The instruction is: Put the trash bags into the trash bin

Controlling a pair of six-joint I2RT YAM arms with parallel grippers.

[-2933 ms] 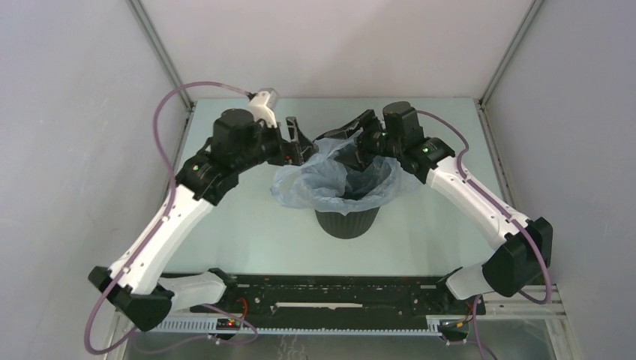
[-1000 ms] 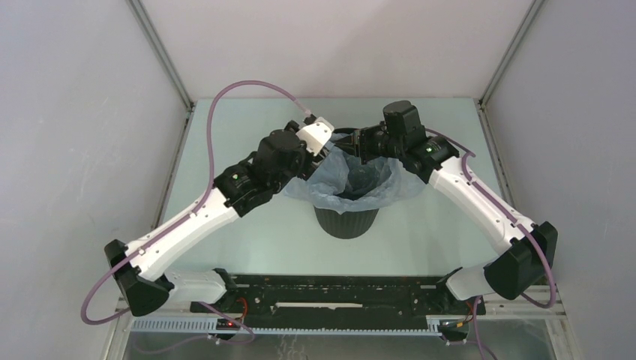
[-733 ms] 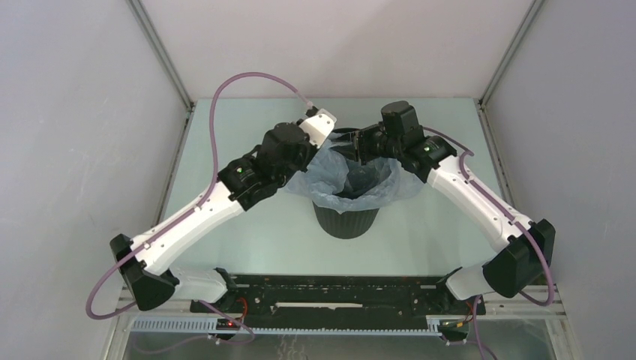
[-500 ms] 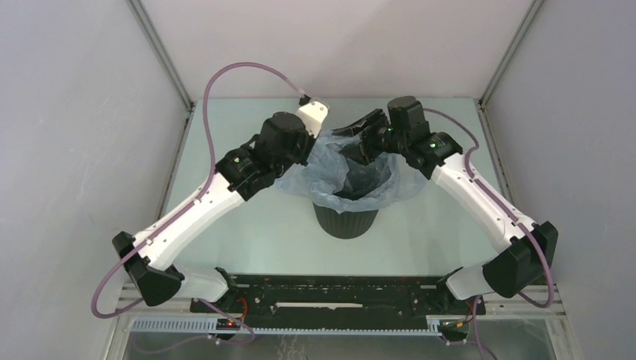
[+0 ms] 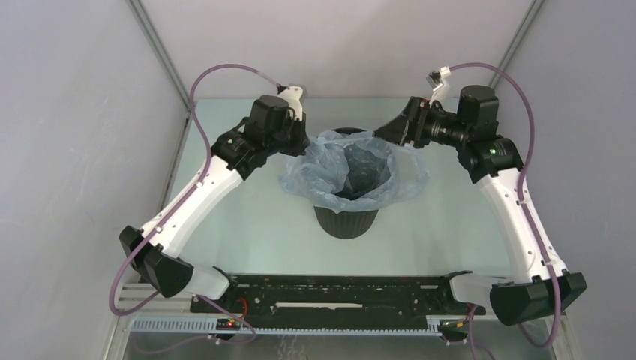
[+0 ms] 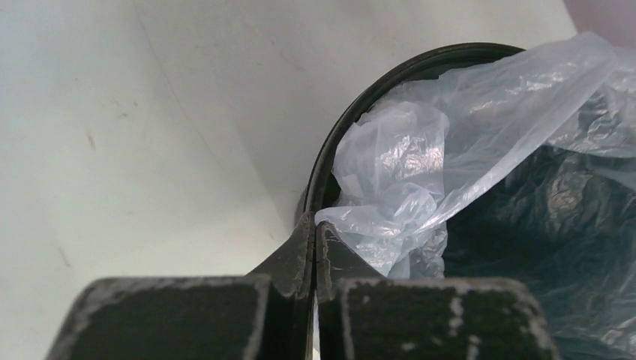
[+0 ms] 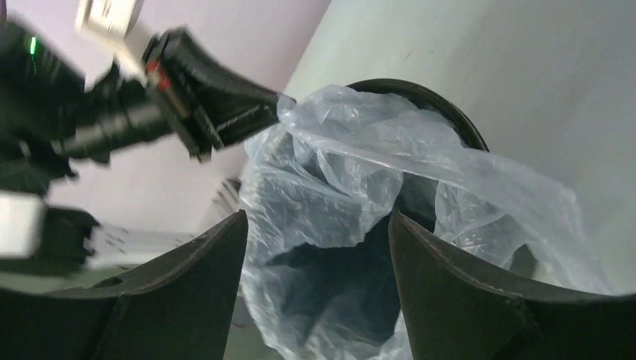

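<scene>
Left gripper [image 6: 311, 251]: clenched on a fold of trash bag [image 6: 390, 180] at the trash bin [image 6: 335, 133] rim, plain in left wrist view, hidden from above. Right gripper [image 7: 316, 219]: jaws wide, released, empty. Top view centre: bag lines bin, film spilling over rim.
</scene>
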